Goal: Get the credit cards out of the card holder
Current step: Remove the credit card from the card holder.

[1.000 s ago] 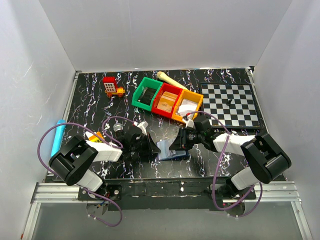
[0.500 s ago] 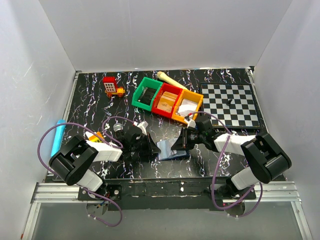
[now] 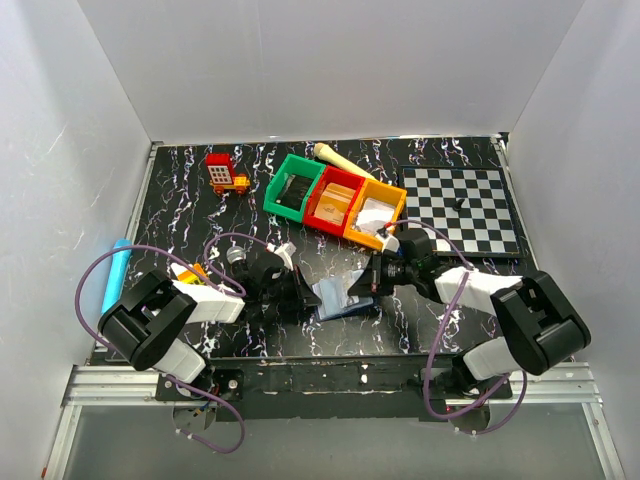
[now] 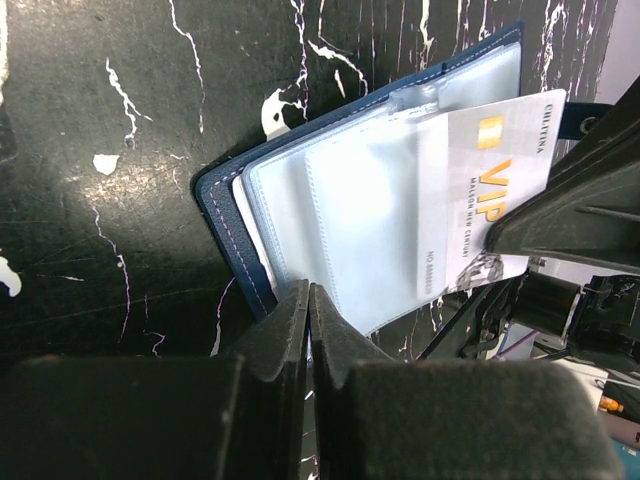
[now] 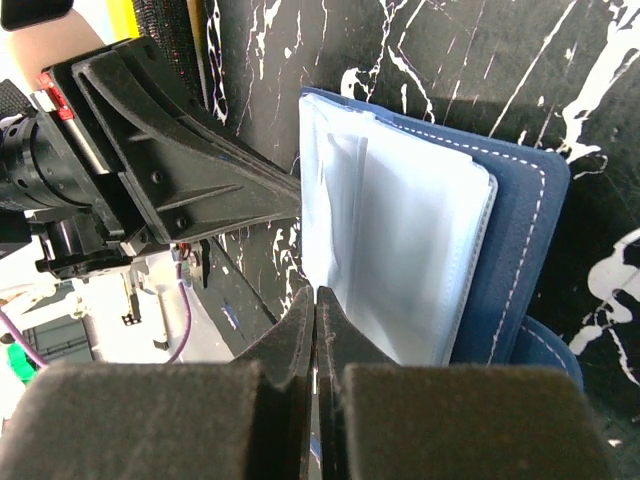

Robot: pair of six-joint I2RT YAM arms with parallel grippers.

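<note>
On the surface [image 3: 180, 200], one card holder [image 4: 330, 230] is being held open between the two arms, with the left fingers [image 4: 285, 335] clenched on its edge. One VIP card [image 4: 480, 190], half out of its sleeve, is apparently being pinched by the clenched right fingers [image 5: 290, 335]. Extraction is judged to be underway; a straight outward pull is being called for next.

The black, white-veined desk [image 3: 180, 190] carries an open card holder [image 3: 338, 296] near its front middle. Behind it a green bin [image 3: 272, 190], red bin [image 3: 318, 205] and orange bin [image 3: 352, 232] stand touching in a slanted row, with a cream stick [image 3: 335, 156] just behind them. A chessboard [image 3: 480, 225] lies at the right rear, a red toy [image 3: 222, 173] at the left rear, and a light blue tube [image 3: 115, 270] at the left edge.
</note>
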